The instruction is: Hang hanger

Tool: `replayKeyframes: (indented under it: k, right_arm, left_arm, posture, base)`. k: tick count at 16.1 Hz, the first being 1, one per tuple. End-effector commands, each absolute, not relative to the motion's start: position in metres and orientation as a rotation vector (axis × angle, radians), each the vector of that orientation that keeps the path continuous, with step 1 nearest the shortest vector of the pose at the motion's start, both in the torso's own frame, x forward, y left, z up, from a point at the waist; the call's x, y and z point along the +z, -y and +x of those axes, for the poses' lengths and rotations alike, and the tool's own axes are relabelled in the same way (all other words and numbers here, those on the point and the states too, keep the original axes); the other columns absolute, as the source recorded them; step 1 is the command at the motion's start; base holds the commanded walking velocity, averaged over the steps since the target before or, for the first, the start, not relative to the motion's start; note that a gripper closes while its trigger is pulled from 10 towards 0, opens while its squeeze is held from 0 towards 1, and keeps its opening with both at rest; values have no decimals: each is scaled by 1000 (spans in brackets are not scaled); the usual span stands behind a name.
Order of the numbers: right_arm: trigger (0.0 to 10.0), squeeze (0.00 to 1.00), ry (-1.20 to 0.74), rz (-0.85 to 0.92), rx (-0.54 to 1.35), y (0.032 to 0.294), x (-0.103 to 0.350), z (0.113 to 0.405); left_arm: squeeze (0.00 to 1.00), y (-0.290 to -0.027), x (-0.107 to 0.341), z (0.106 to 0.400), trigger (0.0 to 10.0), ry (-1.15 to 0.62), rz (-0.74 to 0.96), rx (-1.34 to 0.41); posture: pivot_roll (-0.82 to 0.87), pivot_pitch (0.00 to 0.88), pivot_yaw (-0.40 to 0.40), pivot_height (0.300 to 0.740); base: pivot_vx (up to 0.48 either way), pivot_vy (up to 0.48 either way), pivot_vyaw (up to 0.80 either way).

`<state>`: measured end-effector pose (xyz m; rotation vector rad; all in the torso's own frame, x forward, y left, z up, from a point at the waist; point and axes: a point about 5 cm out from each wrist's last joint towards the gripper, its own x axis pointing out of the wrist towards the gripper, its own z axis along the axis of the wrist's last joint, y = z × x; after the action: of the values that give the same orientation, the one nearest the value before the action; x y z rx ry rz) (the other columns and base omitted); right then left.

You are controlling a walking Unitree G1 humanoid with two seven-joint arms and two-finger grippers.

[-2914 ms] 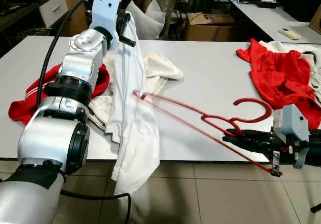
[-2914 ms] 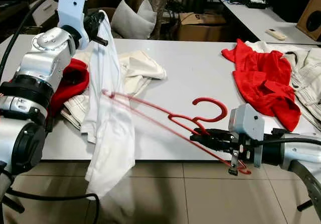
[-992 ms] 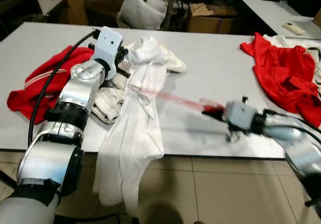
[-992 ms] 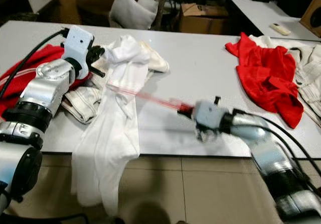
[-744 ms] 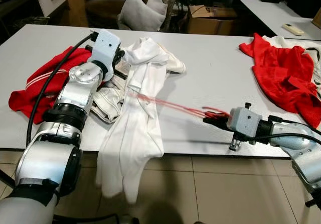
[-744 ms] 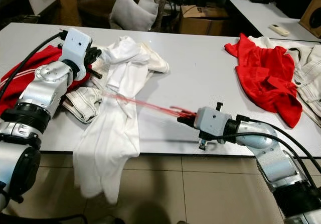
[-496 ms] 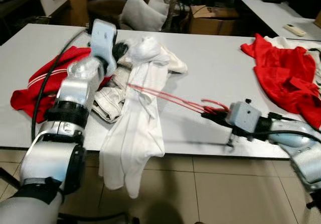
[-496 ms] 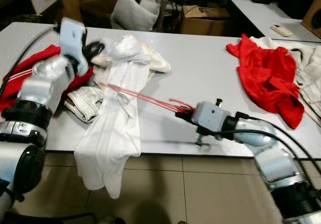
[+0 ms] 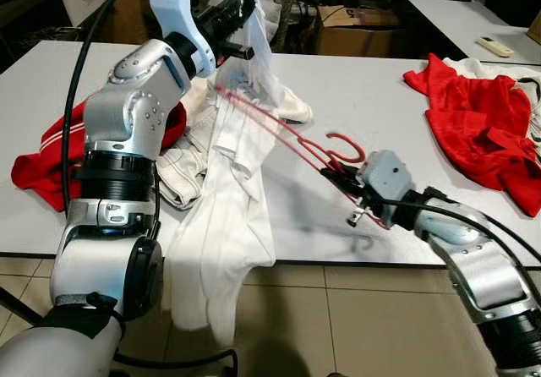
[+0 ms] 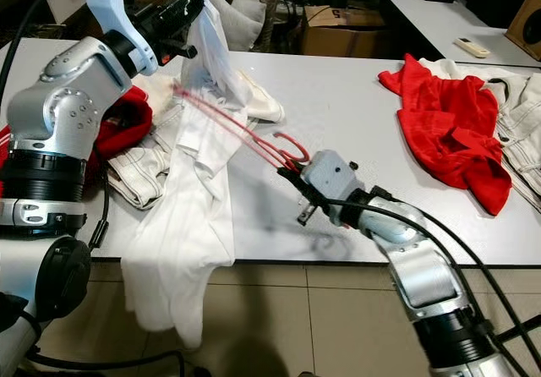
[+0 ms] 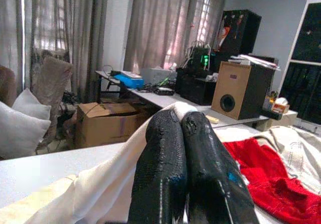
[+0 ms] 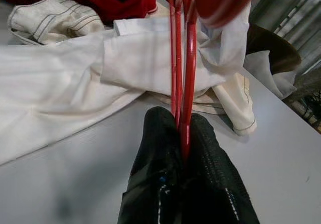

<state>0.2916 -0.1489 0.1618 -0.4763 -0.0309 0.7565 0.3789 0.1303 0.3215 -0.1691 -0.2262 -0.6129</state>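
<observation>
We see soft, matt white cloth in the shirt (image 9: 228, 216), smooth glossy plastic on the thin red hanger (image 9: 287, 136), and a rough, grainy black rubbery skin on the right gripper's fingers (image 12: 150, 184). The white tabletop (image 9: 372, 98) looks smooth, faintly sheeny; the silver arm shells (image 9: 139, 106) gleam like metal.

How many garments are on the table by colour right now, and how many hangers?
Red garments: 2, one by the left arm, one at the right side
White garment: 1, pinched up by the left gripper
Cream striped garments: 2
Red hanger: 1, clamped in the right gripper
Total: 6
</observation>
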Motion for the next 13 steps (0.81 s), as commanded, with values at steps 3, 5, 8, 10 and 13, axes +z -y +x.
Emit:
replayKeyframes:
  k: [3,5,8,10,13]
  right_arm:
    - [10000,0,-12,-507,711,154,161,299]
    - [10000,0,-29,-545,829,146,162,299]
    - [10000,0,-33,-567,1035,130,164,295]
    - [10000,0,-69,-606,1124,122,159,300]
    - [10000,0,-90,-655,1188,121,159,306]
  left_arm:
    - [0,-130,339,365,10000,273,-235,-674]
    - [0,-131,357,362,10000,306,-240,-675]
    - [0,-128,389,352,10000,377,-231,-713]
    - [0,-122,408,342,10000,416,-218,-760]
    - [0,-126,433,331,10000,486,-225,-789]
  posture:
    - [-118,0,11,740]
    - [-107,0,-5,740]
    - [-93,0,-24,740]
    - [-82,0,-33,740]
    - [-67,0,-51,740]
  base:
    - [0,0,0]
    - [0,0,0]
    - [0,0,0]
    - [0,0,0]
    - [0,0,0]
